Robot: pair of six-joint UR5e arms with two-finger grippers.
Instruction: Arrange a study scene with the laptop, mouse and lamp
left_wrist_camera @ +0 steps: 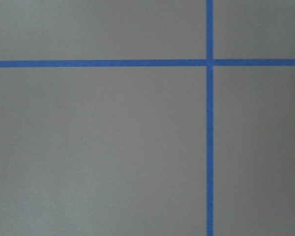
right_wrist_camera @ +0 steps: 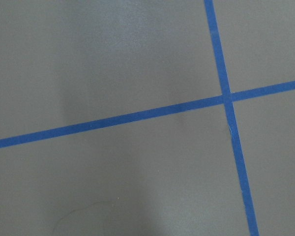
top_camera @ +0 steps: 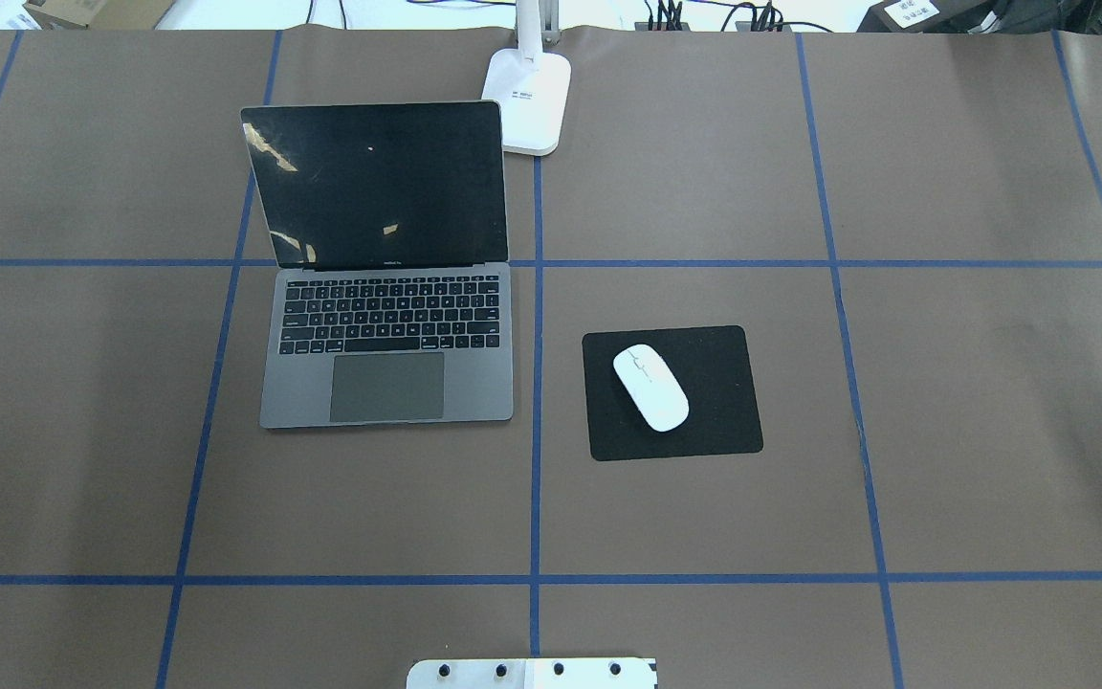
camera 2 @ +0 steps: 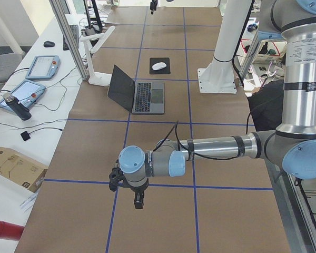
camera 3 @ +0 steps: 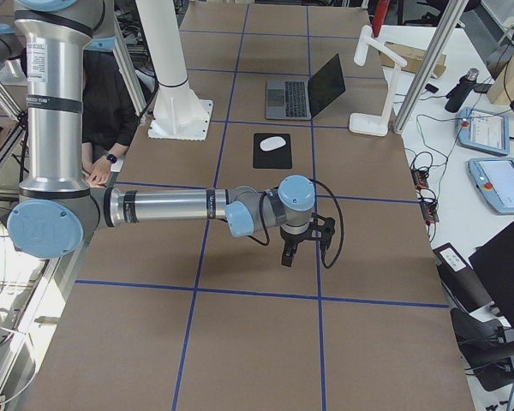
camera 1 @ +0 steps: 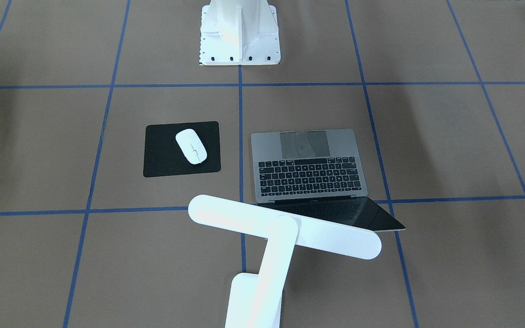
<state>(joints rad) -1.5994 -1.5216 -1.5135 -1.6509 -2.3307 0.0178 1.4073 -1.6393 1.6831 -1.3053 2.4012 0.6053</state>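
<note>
— Grippers open or shut?
— Can't tell from here. The left gripper (camera 2: 138,201) and right gripper (camera 3: 289,254) hang over the table (camera 2: 163,221), well apart from everything.
— And the things?
— The laptop (top_camera: 388,373) is open, the mouse (top_camera: 650,387) sits on the black pad (top_camera: 718,407) beside it, and the lamp (camera 1: 285,228) is just behind the screen.

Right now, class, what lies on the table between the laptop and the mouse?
The overhead view shows a blue tape line on brown table and the edge of the black pad between the laptop and the mouse, which rests on it.
</note>
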